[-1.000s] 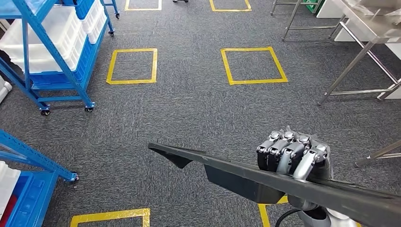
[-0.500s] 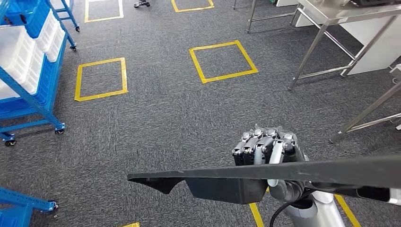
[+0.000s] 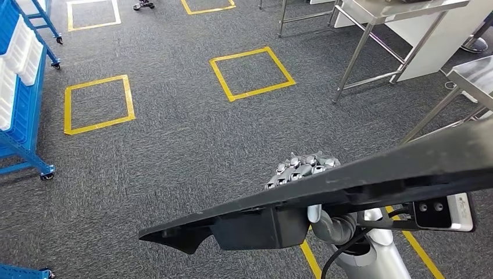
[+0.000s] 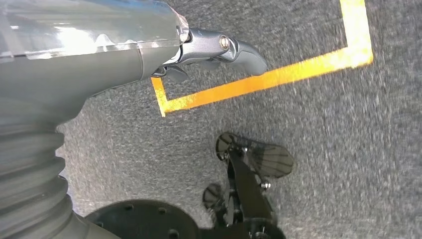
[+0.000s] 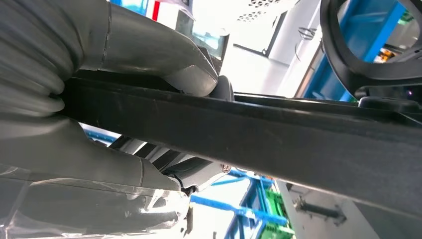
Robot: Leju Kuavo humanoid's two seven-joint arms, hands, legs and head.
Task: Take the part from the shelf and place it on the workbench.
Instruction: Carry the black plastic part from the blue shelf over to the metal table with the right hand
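Observation:
A long, flat black part (image 3: 349, 180) crosses the lower head view, its far end low on the left and its near end high on the right. My right hand (image 3: 299, 168) grips it from beneath near its middle, fingers curled over the far edge. In the right wrist view the part (image 5: 278, 134) is a dark bar with the thumb (image 5: 164, 55) pressed on it. My left hand (image 4: 214, 47) hangs over the carpet holding nothing, thumb out. A steel workbench (image 3: 407, 9) stands at the upper right, and another steel bench's corner (image 3: 474, 72) at the right edge.
A blue wheeled shelf (image 3: 23, 70) with white bins stands at the left edge. Yellow tape squares (image 3: 250, 72) mark the grey carpet ahead, with another square (image 3: 96, 104) to the left. The bench's legs (image 3: 349, 64) reach down to the floor at upper right.
The camera has turned right: the blue shelf slid to the left edge and the steel benches came closer. The held part now tilts up at its right end.

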